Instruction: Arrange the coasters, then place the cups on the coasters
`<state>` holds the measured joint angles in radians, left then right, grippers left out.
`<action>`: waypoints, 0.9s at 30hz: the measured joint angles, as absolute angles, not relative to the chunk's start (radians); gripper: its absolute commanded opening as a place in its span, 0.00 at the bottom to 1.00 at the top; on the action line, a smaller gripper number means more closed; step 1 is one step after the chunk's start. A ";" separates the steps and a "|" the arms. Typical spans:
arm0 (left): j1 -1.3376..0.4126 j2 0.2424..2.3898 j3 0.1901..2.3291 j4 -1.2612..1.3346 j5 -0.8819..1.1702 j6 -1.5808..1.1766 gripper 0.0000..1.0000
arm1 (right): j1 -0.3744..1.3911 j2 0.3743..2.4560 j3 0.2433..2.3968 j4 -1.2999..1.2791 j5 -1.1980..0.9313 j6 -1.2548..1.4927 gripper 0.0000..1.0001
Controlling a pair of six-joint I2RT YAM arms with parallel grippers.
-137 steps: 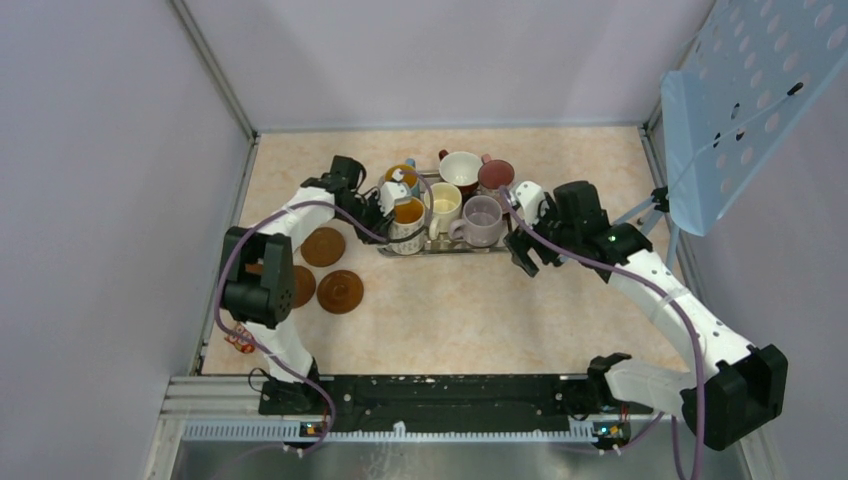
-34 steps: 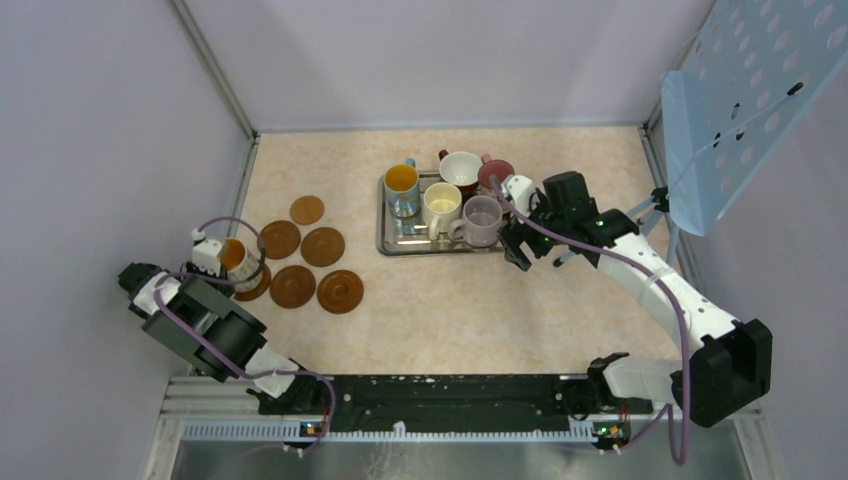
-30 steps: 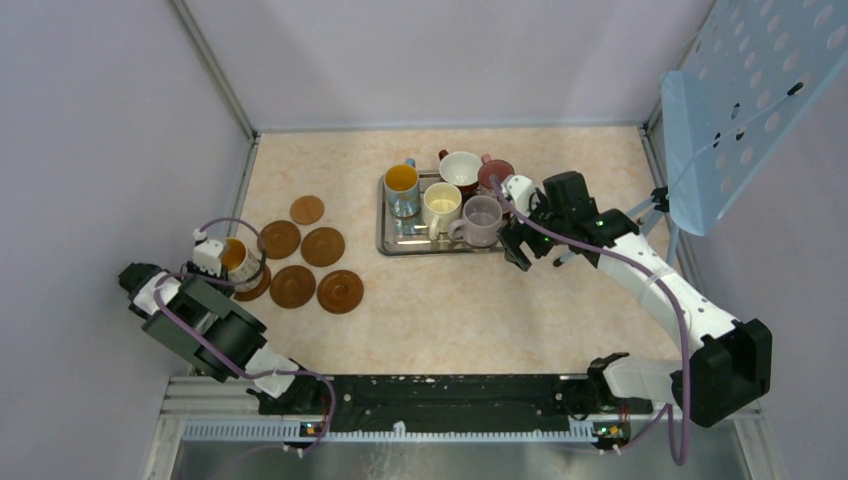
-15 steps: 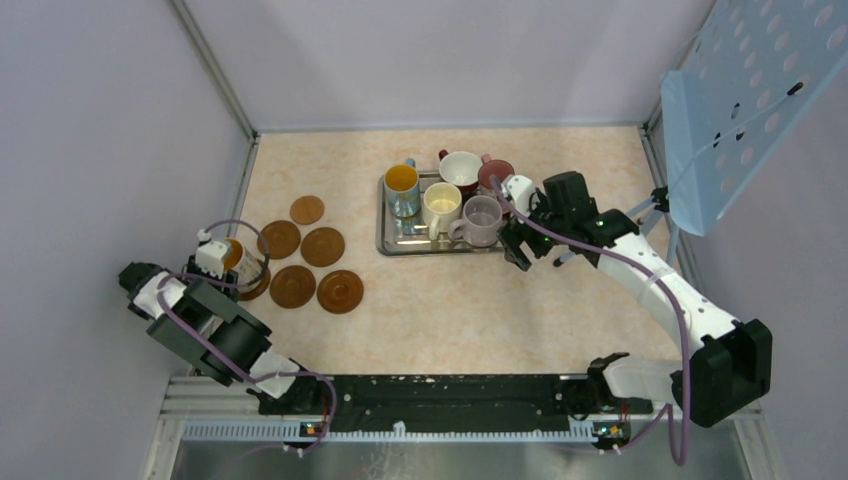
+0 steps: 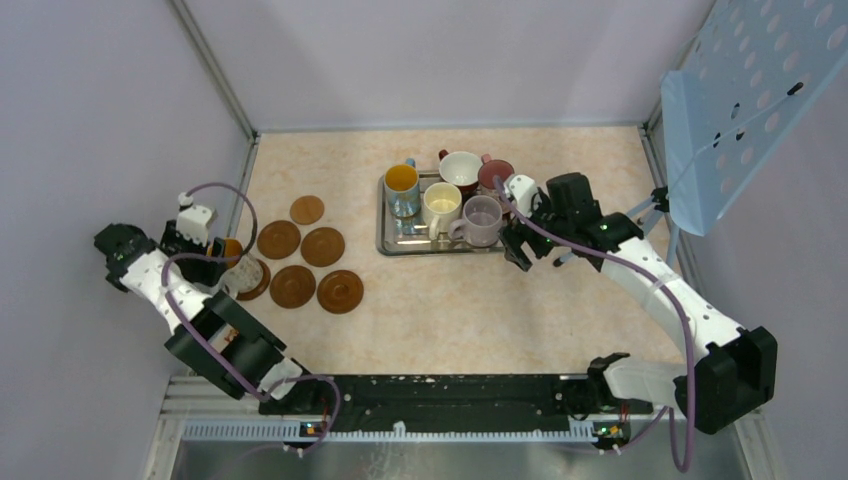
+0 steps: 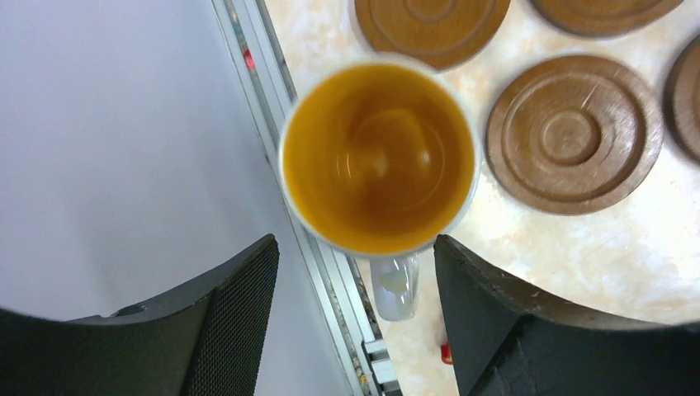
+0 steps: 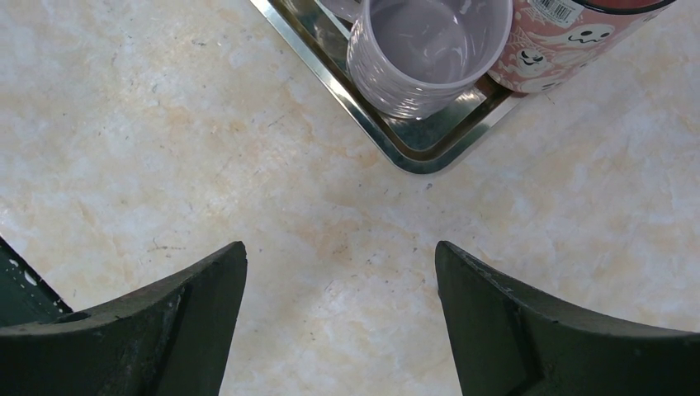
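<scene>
The white patterned cup (image 5: 238, 262) with an orange inside stands on the leftmost coaster (image 5: 256, 286), by the table's left edge. My left gripper (image 5: 220, 260) is open just left of it. In the left wrist view the cup (image 6: 378, 157) sits ahead of the open gripper (image 6: 355, 247), its handle (image 6: 394, 285) between the fingers, touching neither. Other brown coasters (image 5: 293, 286) (image 6: 574, 132) lie bare to its right. Blue (image 5: 402, 185), cream (image 5: 442, 203), lilac (image 5: 482, 218), red (image 5: 461, 168) and maroon-pink (image 5: 496, 175) cups stand on the tray. My right gripper (image 5: 520, 248) (image 7: 338, 247) hangs open beside the lilac cup (image 7: 429, 49).
The steel tray (image 5: 400, 246) (image 7: 413, 153) sits mid-table at the back. A metal rail (image 6: 330, 272) and grey wall run close along the left of the placed cup. A blue perforated panel (image 5: 750, 90) leans at the right.
My left gripper has opened and let go of the white patterned cup, then drawn back to the left and up. The cup stays on its coaster. The right arm has barely moved.
</scene>
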<state>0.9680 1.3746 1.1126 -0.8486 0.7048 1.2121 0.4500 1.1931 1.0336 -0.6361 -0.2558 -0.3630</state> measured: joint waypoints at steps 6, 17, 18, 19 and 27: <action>0.765 1.375 1.291 -0.892 0.670 1.047 0.77 | 0.451 1.193 1.034 -0.635 -0.256 -0.350 0.84; 0.209 1.523 1.510 -0.861 0.595 0.661 0.81 | 0.454 1.193 1.055 -0.620 -0.220 -0.337 0.85; 0.168 1.540 1.510 -0.849 0.592 0.637 0.81 | 0.455 1.193 1.055 -0.619 -0.217 -0.337 0.85; 0.121 1.559 1.510 -0.831 0.584 0.613 0.80 | 0.455 1.193 1.055 -0.620 -0.212 -0.337 0.85; -0.120 1.879 1.805 -0.751 0.469 0.399 0.81 | 0.455 1.193 1.055 -0.619 -0.205 -0.339 0.85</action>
<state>-0.1196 1.8790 1.8050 -0.7513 0.4686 0.3992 0.4553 1.1931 1.0550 -0.6189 -0.2047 -0.3393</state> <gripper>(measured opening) 0.811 0.849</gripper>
